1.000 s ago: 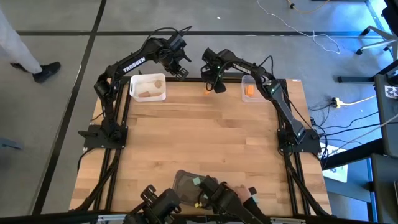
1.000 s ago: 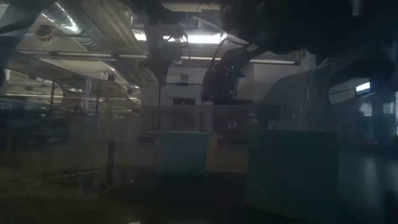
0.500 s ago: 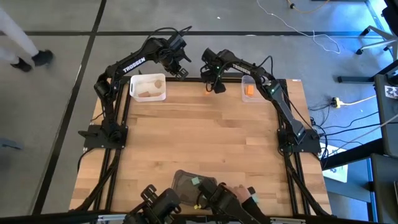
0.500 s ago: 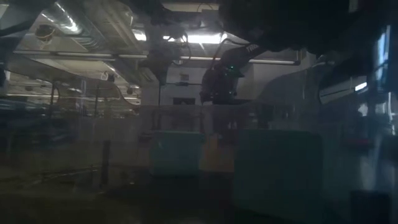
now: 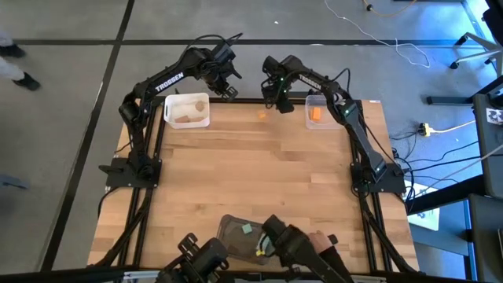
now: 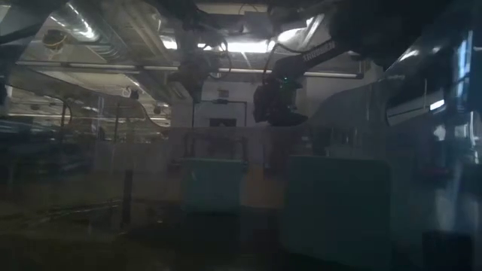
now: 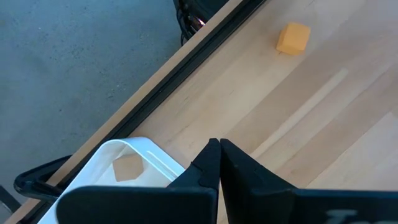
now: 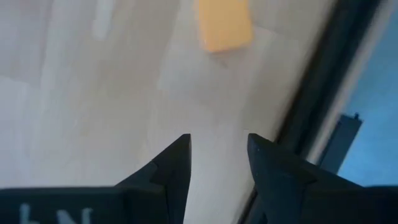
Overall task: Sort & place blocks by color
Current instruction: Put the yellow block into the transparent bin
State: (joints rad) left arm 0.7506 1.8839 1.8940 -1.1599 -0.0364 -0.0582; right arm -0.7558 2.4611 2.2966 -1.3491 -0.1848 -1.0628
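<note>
An orange cube (image 5: 262, 115) rests flat on the table near the far edge, also seen as the orange cube (image 7: 293, 38) and the orange cube (image 8: 225, 25). My right gripper (image 5: 277, 93) (image 8: 217, 146) hovers open just beyond it toward the far right, touching nothing. My left gripper (image 5: 225, 85) (image 7: 219, 152) is shut and empty at the far edge, beside the white tray (image 5: 168, 118), which holds pale wood pieces (image 5: 189, 116). A clear tray (image 5: 308, 118) holds an orange block (image 5: 316, 115). Teal blocks (image 5: 247, 229) lie in a dark grey tray (image 5: 228, 236).
The table's black far rail (image 7: 186, 62) runs just behind both grippers. At the near edge a second pair of dark arms (image 5: 206, 255) and a person's hand (image 5: 316, 242) hang over the dark tray. Bare wood (image 5: 259, 173) fills the middle of the table.
My right gripper has moved from right beside the orange cube toward the far right, and the cube now lies uncovered on the table where it was. The hand and arm at the near edge have shifted to the right.
</note>
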